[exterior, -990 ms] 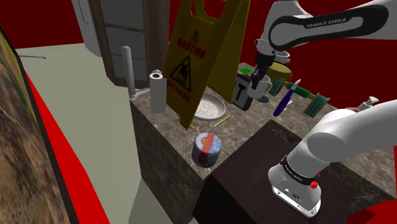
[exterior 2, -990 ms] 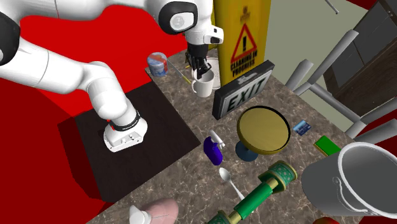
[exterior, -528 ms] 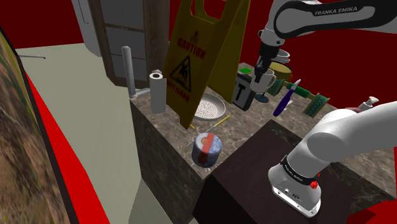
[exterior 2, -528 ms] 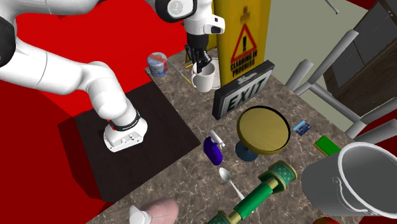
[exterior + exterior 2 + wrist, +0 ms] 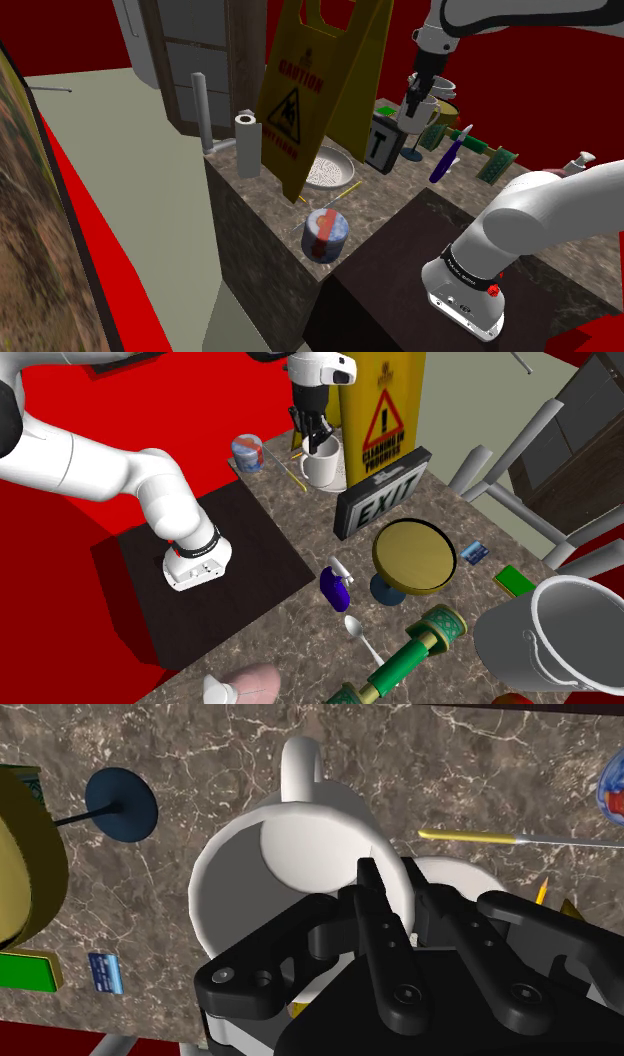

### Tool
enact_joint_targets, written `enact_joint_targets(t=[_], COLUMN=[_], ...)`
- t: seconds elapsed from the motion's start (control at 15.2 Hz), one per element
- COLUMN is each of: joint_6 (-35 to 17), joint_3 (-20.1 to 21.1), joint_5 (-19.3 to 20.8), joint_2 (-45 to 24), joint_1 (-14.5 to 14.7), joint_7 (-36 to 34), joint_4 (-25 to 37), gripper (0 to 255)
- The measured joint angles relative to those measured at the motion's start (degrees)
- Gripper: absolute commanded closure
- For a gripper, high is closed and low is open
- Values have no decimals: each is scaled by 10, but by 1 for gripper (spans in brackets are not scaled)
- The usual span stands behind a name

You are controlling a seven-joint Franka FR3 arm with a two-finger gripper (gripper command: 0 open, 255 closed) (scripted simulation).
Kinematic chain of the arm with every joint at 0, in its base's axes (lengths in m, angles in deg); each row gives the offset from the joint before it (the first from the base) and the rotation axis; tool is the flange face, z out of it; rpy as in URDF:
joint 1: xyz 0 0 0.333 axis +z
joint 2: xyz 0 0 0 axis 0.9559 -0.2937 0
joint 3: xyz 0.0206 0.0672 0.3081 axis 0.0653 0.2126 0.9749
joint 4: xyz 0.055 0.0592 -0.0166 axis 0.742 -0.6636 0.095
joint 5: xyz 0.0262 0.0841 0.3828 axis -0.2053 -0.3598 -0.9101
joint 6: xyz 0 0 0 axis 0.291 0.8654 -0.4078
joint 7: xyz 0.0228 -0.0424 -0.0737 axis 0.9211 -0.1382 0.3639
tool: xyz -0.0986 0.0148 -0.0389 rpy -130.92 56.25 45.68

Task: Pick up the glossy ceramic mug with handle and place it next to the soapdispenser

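Claw [image 5: 398, 889]: clenched on the mug's rim, one finger inside the cup and the other outside its wall.
Mug [image 5: 290, 844]: white, glossy and upright with its mouth up. In the second exterior view it hangs from the claw [image 5: 316, 444] near the left end of the exit sign [image 5: 385, 502].
Handle: on the side of the mug away from the claw.
Height: in the shoulder view the mug [image 5: 428, 110] sits above the exit sign's top, so it seems clear of the worktop [image 5: 455, 512] — the gap beneath is hard to judge.
Soap dispenser [image 5: 335, 584]: pink with a white pump, standing on the worktop at the bottom of the second exterior view, well apart from the mug.
Caution sign [image 5: 385, 412]: yellow, standing behind the exit sign.
Arm: white, reaching over the exit sign's end — claw pointing down.
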Motion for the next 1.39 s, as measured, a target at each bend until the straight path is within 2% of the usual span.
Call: enact_joint_targets(t=[1.39], joint_6=[154], joint_3=[11], joint_5=[-10], joint_2=[-25], joint_1=[4], joint_7=[12], joint_4=[180], gripper=[255])
